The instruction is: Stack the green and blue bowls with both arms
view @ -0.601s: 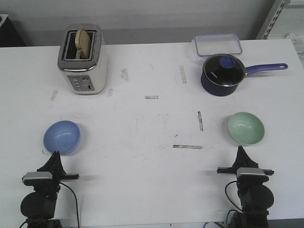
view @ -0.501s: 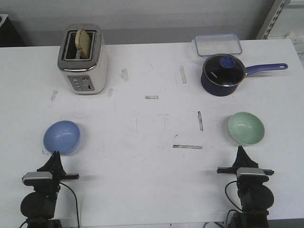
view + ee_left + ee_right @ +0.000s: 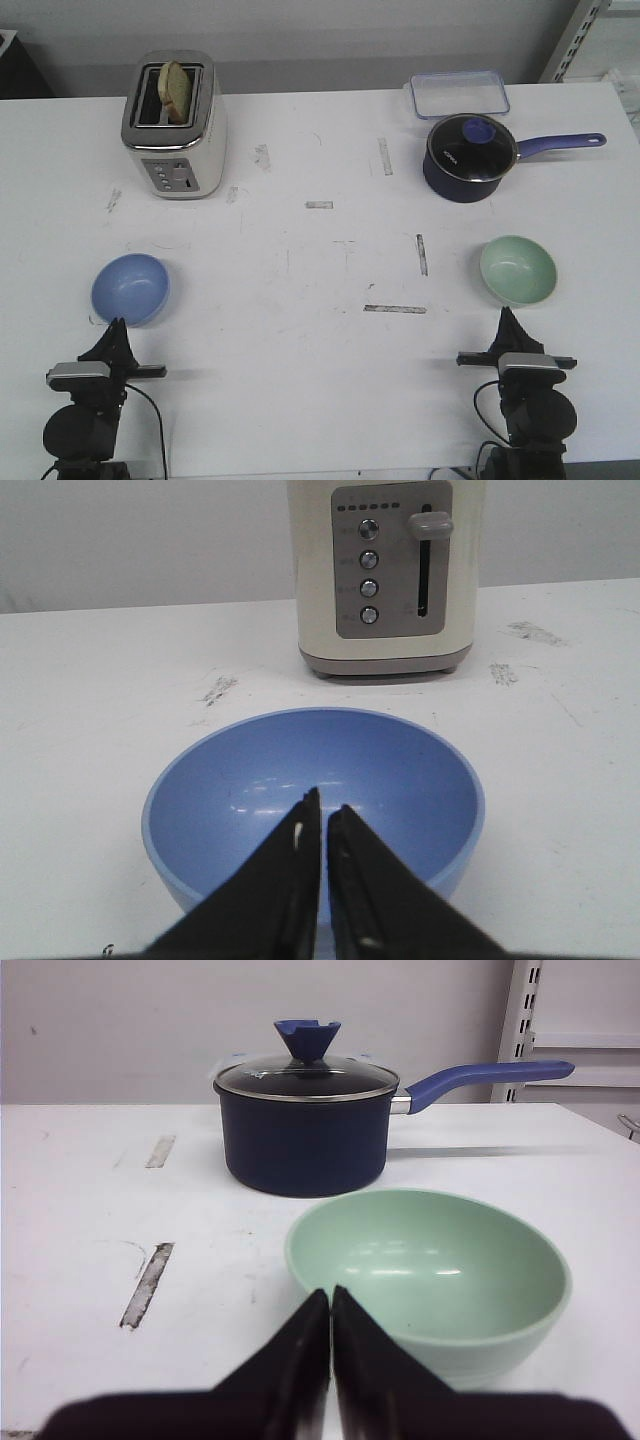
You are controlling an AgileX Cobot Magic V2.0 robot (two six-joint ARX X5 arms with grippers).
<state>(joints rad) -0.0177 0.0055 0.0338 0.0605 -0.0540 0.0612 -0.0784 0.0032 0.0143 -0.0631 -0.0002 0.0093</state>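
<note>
On white table [image 3: 320,370], blue bowl [image 3: 130,289] and green bowl [image 3: 517,270] upright, well apart, left gripper [image 3: 322,815], right gripper [image 3: 331,1305] closed, empty.

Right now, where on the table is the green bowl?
In the front view the green bowl sits on the table's right side, just ahead of the right gripper, with the navy saucepan farther back behind it.
</note>
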